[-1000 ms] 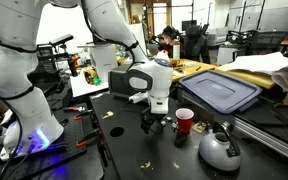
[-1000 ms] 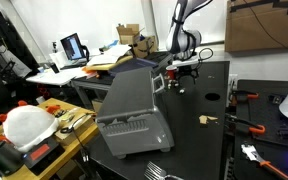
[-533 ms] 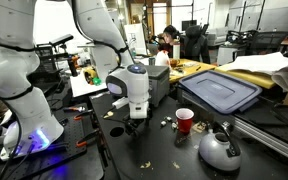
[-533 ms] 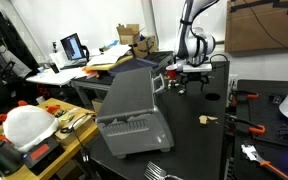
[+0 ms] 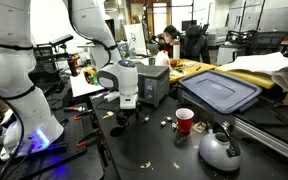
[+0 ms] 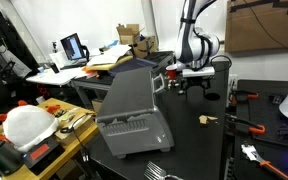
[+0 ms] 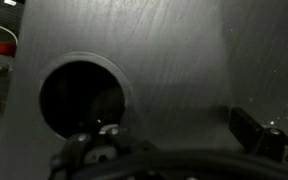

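Fingers (image 7: 252,130) beside hole (image 7: 82,100), red cup (image 5: 185,121) aside

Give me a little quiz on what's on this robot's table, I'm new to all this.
1. True or false: the red cup stands upright on the black table.
2. In the wrist view, what shows in the table top next to the gripper? A) a round hole B) a white plate C) a yellow sponge
3. Fill in: in an exterior view, the rounded silver thing beside the red cup, nearer the camera, is a ____.

Key: 1 true; 2 A; 3 kettle.
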You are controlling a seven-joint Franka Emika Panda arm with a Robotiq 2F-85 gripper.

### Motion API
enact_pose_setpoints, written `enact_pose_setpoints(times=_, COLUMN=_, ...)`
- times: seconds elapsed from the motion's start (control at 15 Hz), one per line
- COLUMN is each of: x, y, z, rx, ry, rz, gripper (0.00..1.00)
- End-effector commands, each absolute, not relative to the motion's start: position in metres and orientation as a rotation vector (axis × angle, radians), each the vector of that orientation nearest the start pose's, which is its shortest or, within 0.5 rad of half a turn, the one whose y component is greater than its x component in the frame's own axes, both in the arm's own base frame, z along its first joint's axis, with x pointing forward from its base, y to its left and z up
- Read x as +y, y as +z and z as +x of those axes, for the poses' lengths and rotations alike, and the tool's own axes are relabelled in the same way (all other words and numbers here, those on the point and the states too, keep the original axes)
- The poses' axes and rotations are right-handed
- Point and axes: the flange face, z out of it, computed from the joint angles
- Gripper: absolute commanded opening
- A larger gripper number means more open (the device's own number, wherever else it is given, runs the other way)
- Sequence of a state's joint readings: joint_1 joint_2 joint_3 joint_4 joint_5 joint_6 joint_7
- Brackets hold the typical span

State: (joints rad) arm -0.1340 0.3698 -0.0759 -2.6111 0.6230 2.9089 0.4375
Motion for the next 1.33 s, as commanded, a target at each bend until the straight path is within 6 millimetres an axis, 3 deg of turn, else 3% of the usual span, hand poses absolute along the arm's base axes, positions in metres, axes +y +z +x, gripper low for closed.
enact_pose_setpoints(times=0.0, x=-0.112, y=0.139, z=0.395, rx=1.810, ry=0.043, rz=-2.479, gripper=1.00)
enact_pose_setpoints(times=0.33, x=-0.128, y=0.163, z=0.422, rx=1.820, ry=-0.049, rz=-2.513, gripper=1.00)
enact_pose_setpoints(times=0.6, x=-0.145, y=0.167, z=0.441, rx=1.721, ry=-0.018, rz=-2.662, gripper=1.00)
enact_pose_setpoints(times=1.27, x=-0.132, y=0.163, z=0.449, rx=1.347, ry=0.154, rz=-3.007, gripper=1.00)
